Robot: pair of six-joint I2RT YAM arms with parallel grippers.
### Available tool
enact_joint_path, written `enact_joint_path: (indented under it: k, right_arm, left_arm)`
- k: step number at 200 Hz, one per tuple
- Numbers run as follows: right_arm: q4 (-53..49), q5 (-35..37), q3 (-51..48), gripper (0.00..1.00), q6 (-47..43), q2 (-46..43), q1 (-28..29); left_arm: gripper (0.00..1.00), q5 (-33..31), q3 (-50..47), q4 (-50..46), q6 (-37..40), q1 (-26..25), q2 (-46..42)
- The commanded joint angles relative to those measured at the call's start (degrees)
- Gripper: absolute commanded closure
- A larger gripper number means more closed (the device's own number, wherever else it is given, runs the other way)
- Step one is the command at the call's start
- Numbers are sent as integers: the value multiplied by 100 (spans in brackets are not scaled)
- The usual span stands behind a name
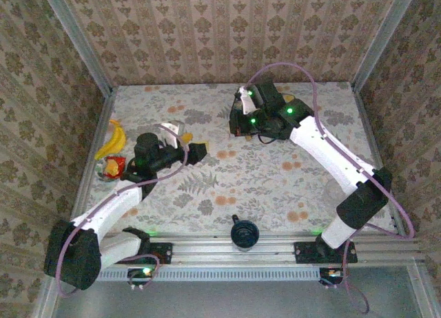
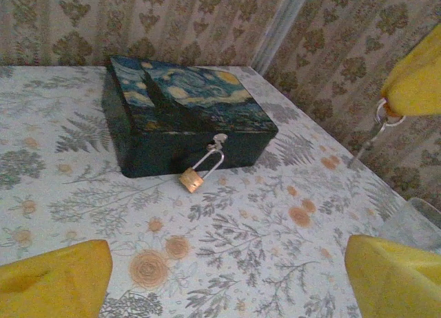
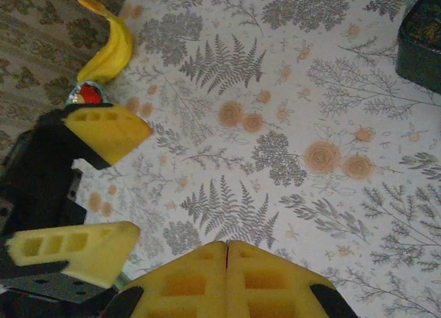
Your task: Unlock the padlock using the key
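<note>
Nearest the lens, left gripper (image 2: 227,255): yellow fingers (image 2: 55,280) spread wide, nothing between them, over the worktop (image 2: 275,235) in front of the box (image 2: 186,108). Beyond, at the middle of the box's front wall, padlock (image 2: 191,180): brass body tilted down onto the worktop, thin shackle looped through the silver hasp. Closed lid on the box, painted with a swirly night sky. To the right of the box, above worktop level, right gripper (image 3: 227,245): pressed fully together, with a ring and thin silvery key (image 2: 366,144) dangling from its tip, well apart from the padlock. Far to the left of the box, banana (image 1: 114,140) with a small red item (image 1: 112,168) just beside it. Well in front of the box, at the near rail, dark mug (image 1: 242,233).
</note>
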Motion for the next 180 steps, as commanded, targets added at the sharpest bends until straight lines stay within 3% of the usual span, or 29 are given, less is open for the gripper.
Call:
enact_joint_path:
  k: [1,44,74,122,180]
  right_arm:
    - [182,-297,-179,100,154,-173,-90]
    - [579,-664,-526,100,417,-336,-309]
    - [807,-869,-720,100,657,-433,-417]
    - [983,-854,-859,100,860,-514,-427]
    - [1219,-980,-1022,100,1021,-580,-427]
  left_arm:
    - [13,287,199,349,195,-51,78]
    - [16,398,57,1067,295,-191,294]
    - [21,297,-117,2045,625,-655,602]
    - [37,-218,-214,3548,1545,-1272,1450]
    - [40,-214,44,5113,1377,-1325,2659]
